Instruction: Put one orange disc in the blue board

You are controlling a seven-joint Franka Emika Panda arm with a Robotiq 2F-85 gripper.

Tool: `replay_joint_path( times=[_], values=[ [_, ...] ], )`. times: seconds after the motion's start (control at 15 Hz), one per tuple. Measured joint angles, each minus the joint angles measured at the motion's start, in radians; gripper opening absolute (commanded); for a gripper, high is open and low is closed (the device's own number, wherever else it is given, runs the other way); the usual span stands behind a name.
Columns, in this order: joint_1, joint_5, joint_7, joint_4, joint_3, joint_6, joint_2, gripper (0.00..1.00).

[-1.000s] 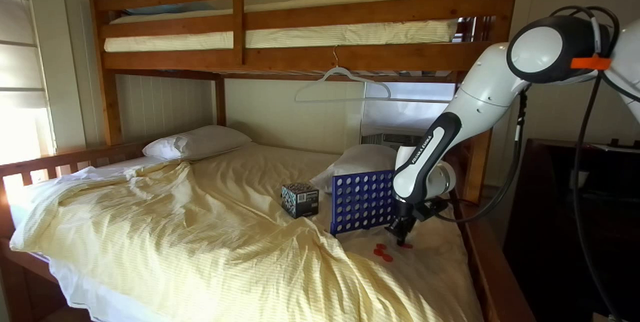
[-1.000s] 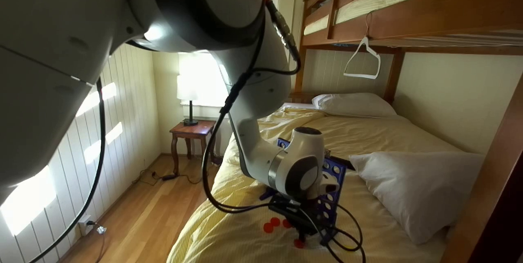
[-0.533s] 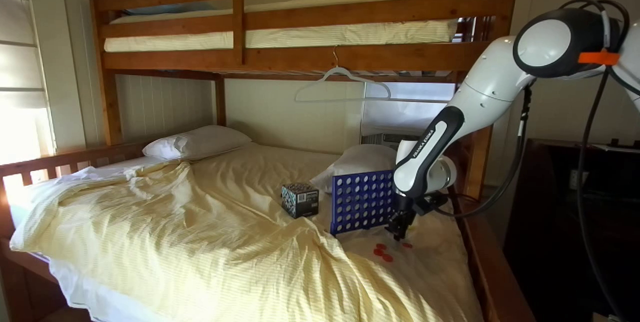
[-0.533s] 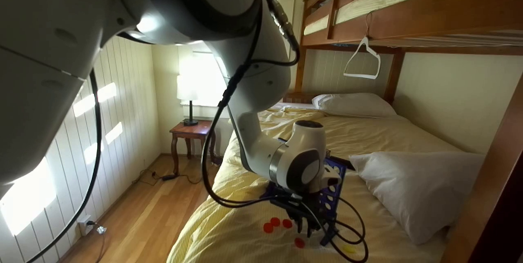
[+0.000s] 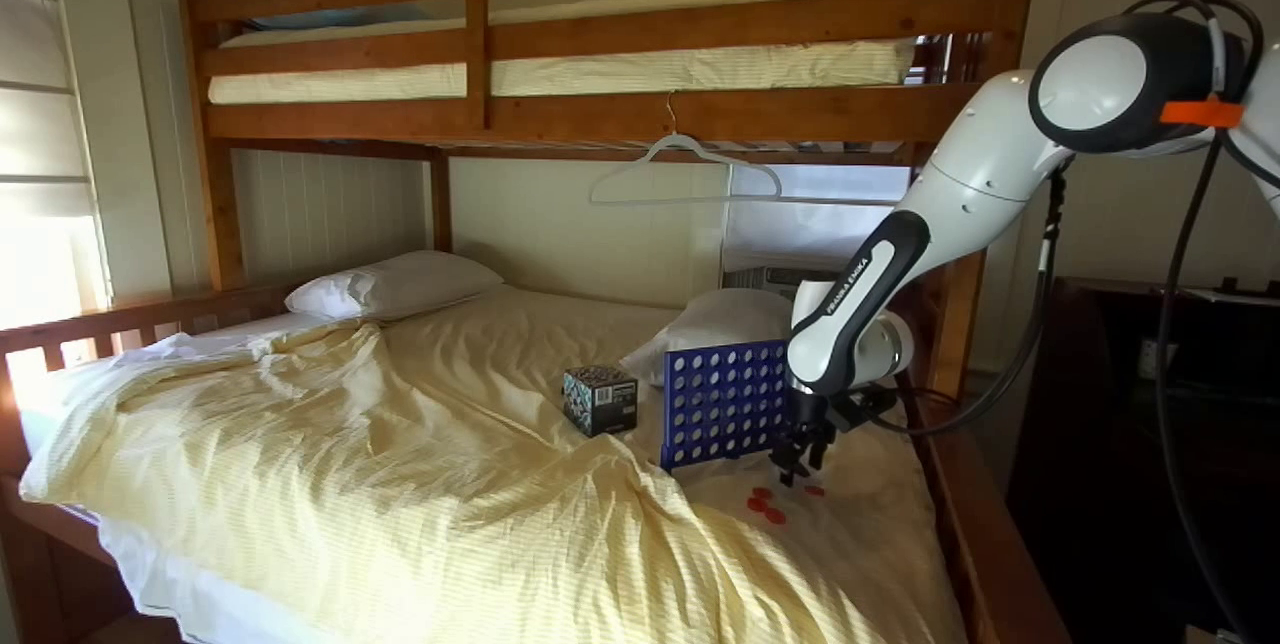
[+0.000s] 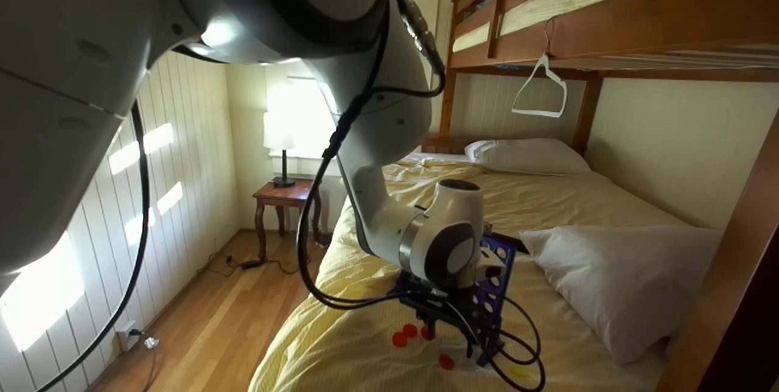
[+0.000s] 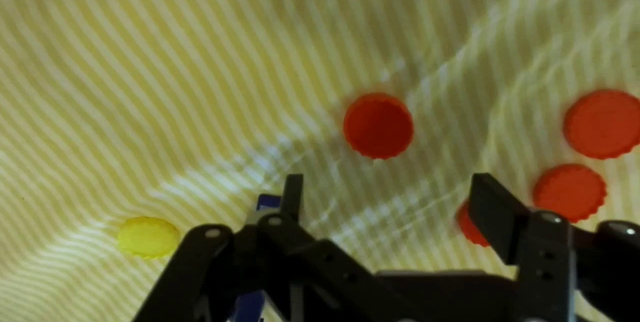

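Since no orange shows in any hole we can make out on the blue board (image 5: pixel 725 404), we judge the insertion yet to be done, though the arm (image 5: pixel 975 194) hides part of the board's right end. We find the orange disc (image 7: pixel 378 125) lying flat and alone on the striped sheet (image 7: pixel 200 62); in an exterior view that disc (image 5: pixel 815 491) sits nearer than the upright board, off its right end. Three matching discs (image 7: pixel 570 192) lie close together to its left there, one partly covered by the gripper (image 7: pixel 389 197) in the wrist view. That gripper hangs over the sheet with its fingers (image 7: pixel 495 222) spread well apart, holding nothing; whether they touch the sheet we cannot tell. Our reading is that a grasp of the lone disc is being set up. We count as left: closing on it, lifting it clear, raising it above the board and dropping it in.
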Motion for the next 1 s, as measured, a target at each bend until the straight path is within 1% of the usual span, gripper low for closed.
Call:
replay_joint_path(
  times=[0.2, 0.4, 0.53, 0.67, 0.8, 0.93, 1.0],
  values=[
    [-0.029, 0.020, -0.020, -0.011, 0.033, 0.000, 0.000, 1.00],
    [-0.108, 0.089, -0.104, -0.021, 0.113, -0.002, 0.001, 0.97],
    [-0.160, 0.129, -0.159, -0.021, 0.156, -0.008, 0.004, 0.98],
    [-0.193, 0.148, -0.194, -0.021, 0.178, -0.018, 0.005, 0.97],
    [-0.208, 0.154, -0.212, -0.020, 0.183, -0.032, 0.005, 0.97],
    [-0.211, 0.155, -0.217, -0.019, 0.183, -0.044, 0.005, 0.91],
    [-0.211, 0.156, -0.219, -0.019, 0.183, -0.045, 0.005, 0.83]
  ],
)
